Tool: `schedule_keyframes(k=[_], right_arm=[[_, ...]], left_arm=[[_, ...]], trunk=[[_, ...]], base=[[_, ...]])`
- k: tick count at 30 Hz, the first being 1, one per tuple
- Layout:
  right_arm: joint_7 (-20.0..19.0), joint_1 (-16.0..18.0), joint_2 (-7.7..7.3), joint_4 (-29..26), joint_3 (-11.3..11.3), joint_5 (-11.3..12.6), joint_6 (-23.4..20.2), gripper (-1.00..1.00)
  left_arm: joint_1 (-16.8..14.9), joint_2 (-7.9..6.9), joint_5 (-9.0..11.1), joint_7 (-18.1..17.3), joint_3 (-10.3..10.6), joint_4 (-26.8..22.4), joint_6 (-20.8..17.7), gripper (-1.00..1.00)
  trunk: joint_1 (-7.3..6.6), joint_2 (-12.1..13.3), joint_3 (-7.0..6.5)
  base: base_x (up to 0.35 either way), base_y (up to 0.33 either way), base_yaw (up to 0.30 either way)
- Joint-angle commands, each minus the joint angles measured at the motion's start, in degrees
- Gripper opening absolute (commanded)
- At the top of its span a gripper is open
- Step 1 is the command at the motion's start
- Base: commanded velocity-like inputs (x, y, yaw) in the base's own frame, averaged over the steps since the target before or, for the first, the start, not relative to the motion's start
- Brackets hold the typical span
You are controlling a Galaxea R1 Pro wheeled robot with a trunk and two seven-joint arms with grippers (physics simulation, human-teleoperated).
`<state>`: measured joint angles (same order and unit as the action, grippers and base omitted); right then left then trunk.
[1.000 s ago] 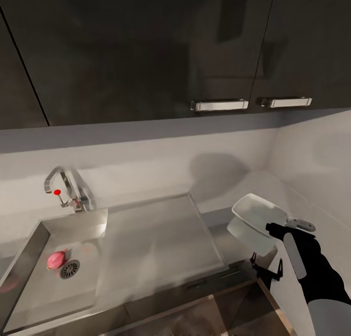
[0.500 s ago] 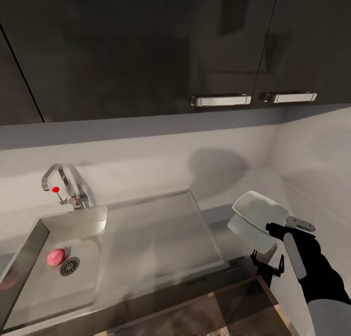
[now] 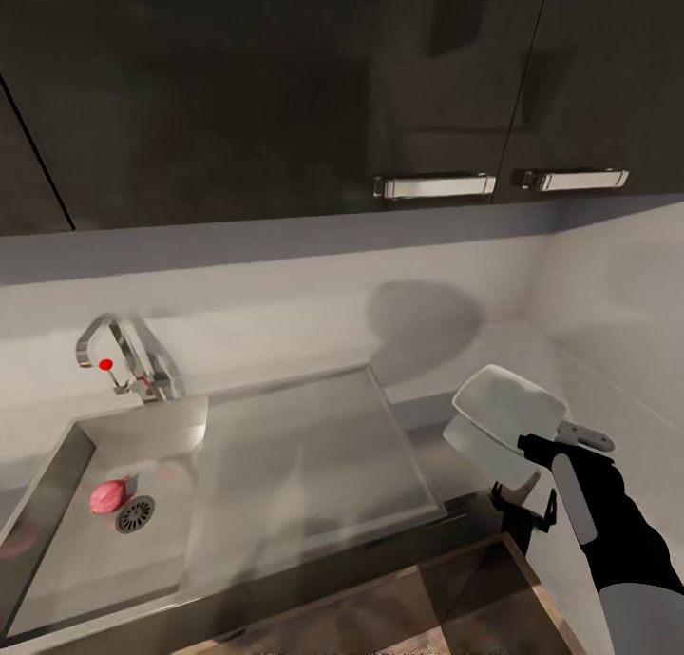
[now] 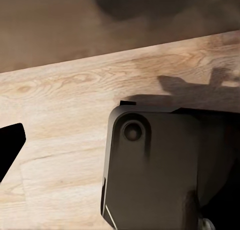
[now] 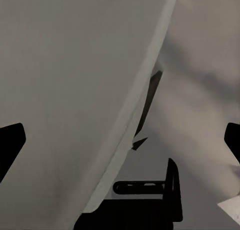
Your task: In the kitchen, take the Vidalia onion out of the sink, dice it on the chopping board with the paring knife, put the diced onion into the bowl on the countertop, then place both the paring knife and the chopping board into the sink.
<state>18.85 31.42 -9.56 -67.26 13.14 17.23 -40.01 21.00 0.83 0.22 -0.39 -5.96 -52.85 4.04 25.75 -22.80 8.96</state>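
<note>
Your view is tilting a little compared with a second ago: the cupboard handles are sitting higher and further right, and the whole sink [image 3: 237, 484] is shifting with them. That is the head or base moving, not the things; the onion [image 3: 109, 494] is lying in the same spot in the sink, just beside the drain [image 3: 135, 514], on the side away from the bowl [image 3: 506, 410]. Nothing of the task has been started yet, as I judge it.

Relative to the sink, the tap [image 3: 119, 351] with its red knob is standing at the back corner nearest the onion, and the white bowl is resting on the dark tabletop [image 3: 446, 503] off the opposite end, towards the side wall. Your right claw [image 3: 521, 514] is hanging just in front of the bowl, its two dark fingers spread wide apart and holding nothing, as the right wrist view also shows.

The left wrist view is looking down at wooden floor [image 4: 65, 130] and a dark part of the robot; one finger tip of your left claw [image 4: 10, 150] is showing at the edge, so I cannot tell how far it is open.

You are still well apart from the onion; bringing an arm over the sink is what comes next.
</note>
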Motion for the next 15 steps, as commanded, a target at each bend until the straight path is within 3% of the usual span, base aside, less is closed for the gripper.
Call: schedule_keyframes(k=[1,15], right_arm=[[0.49,0.04,-0.02,-0.07,-0.04,0.61,-0.16,1.0],[0.49,0.04,-0.02,-0.07,-0.04,0.62,-0.16,1.0]], left_arm=[[0.02,0.05,0.03,-0.04,-0.11,-0.06,0.09,1.0],[0.02,0.05,0.02,-0.04,-0.11,-0.06,0.09,1.0]], trunk=[[0.03,-0.12,0.2],[0.03,-0.12,1.48]], base=[[0.0,0.0,0.0],[0.0,0.0,0.0]])
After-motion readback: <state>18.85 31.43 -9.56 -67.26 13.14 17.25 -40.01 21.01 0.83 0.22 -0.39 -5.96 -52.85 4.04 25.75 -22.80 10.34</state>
